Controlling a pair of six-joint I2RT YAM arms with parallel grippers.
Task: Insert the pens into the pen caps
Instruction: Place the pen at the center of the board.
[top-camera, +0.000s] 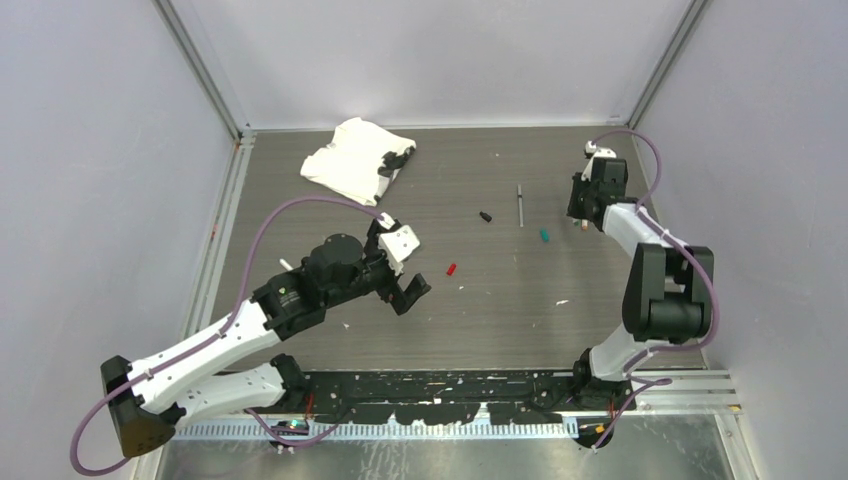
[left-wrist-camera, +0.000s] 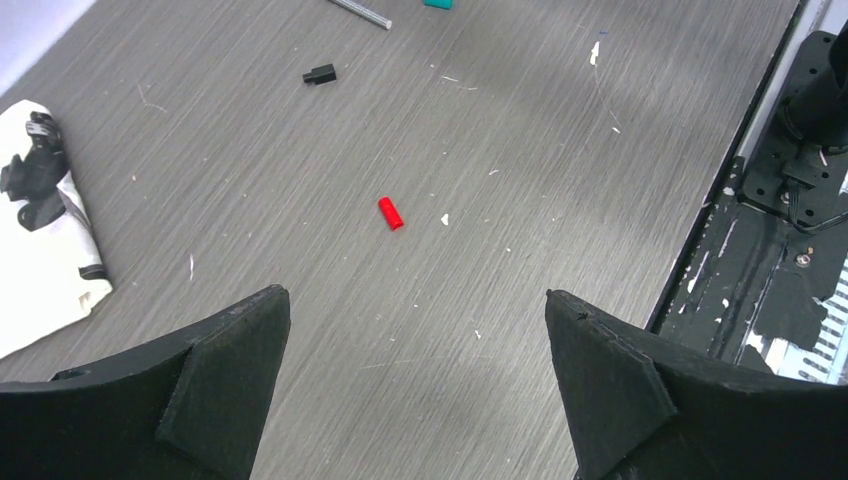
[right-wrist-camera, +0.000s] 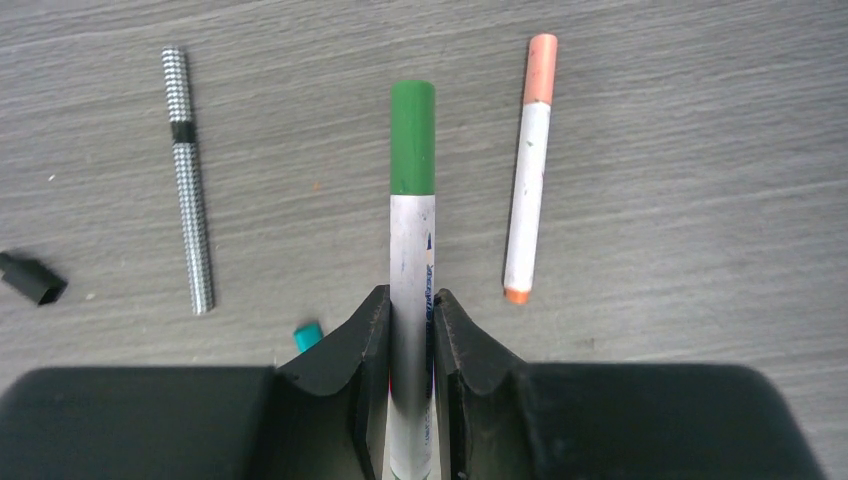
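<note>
My right gripper (right-wrist-camera: 411, 310) is shut on a white pen (right-wrist-camera: 411, 250) with a green cap (right-wrist-camera: 412, 135) on its far end, held just above the table at the far right (top-camera: 585, 205). A white pen with a salmon pink cap (right-wrist-camera: 528, 170) lies to its right. A slim silver-grey pen (right-wrist-camera: 188, 180) (top-camera: 520, 205), a black cap (right-wrist-camera: 32, 280) (top-camera: 485, 216) and a teal cap (right-wrist-camera: 308, 335) (top-camera: 544, 235) lie to its left. A red cap (top-camera: 451, 268) (left-wrist-camera: 391, 212) lies mid-table, ahead of my left gripper (top-camera: 410, 290) (left-wrist-camera: 418, 300), which is open and empty above the table.
A crumpled white cloth with black marks (top-camera: 355, 158) (left-wrist-camera: 40, 220) lies at the far left. Small white flecks are scattered over the grey table top. A black rail (top-camera: 450, 385) runs along the near edge. Walls close the sides.
</note>
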